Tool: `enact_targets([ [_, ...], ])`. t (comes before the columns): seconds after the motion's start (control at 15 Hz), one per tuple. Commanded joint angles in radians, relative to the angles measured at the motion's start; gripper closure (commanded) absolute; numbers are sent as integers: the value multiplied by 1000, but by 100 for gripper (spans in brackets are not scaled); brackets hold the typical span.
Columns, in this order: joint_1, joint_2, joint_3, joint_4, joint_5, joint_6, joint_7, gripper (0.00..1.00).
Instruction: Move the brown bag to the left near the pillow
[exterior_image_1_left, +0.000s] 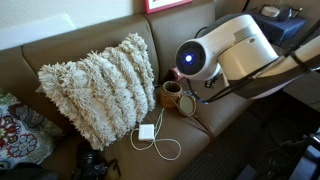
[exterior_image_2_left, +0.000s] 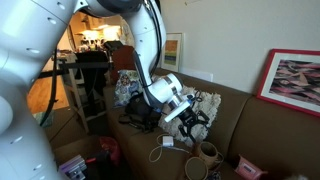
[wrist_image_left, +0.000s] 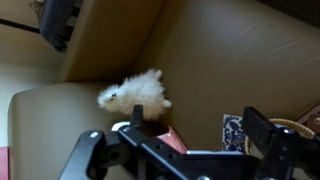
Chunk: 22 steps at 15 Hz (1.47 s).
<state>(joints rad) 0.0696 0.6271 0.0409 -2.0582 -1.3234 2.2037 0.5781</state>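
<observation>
1. Wrist view omits the pillow (exterior_image_1_left: 95, 85); in an exterior view it stands on the sofa (exterior_image_1_left: 205, 128).
2. Tool (wrist_image_left: 177, 146): released, empty.
3. Brown bag (exterior_image_1_left: 172, 96): just beside pillow; I judge its soft rim could slip my pinch.

The brown bag (exterior_image_1_left: 175, 97) looks like woven tan straw with a paler rim. The pillow (exterior_image_1_left: 95, 85) is cream cloth covered in long, rough, shaggy tufts. The bench (exterior_image_1_left: 60, 48), a sofa, is upholstered in a smooth, dully glossy brown material like leather. The robot arm (exterior_image_1_left: 235, 50) has a hard white shell, smooth and shiny like plastic, while the gripper (wrist_image_left: 175, 148) is matt black. The toy (wrist_image_left: 135, 92) is white fluff, the floral cushion (exterior_image_1_left: 18, 130) is printed cloth, and the charger (exterior_image_1_left: 147, 132) is smooth white plastic.
</observation>
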Motion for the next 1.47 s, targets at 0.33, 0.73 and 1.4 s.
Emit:
enact_targets([
  [0.33, -109, -273, -40, -302, 9, 151, 3, 0],
  [0.73, -142, -324, -86, -351, 10, 202, -15, 0],
  [1.4, -132, -298, -96, -325, 3, 184, 7, 0],
])
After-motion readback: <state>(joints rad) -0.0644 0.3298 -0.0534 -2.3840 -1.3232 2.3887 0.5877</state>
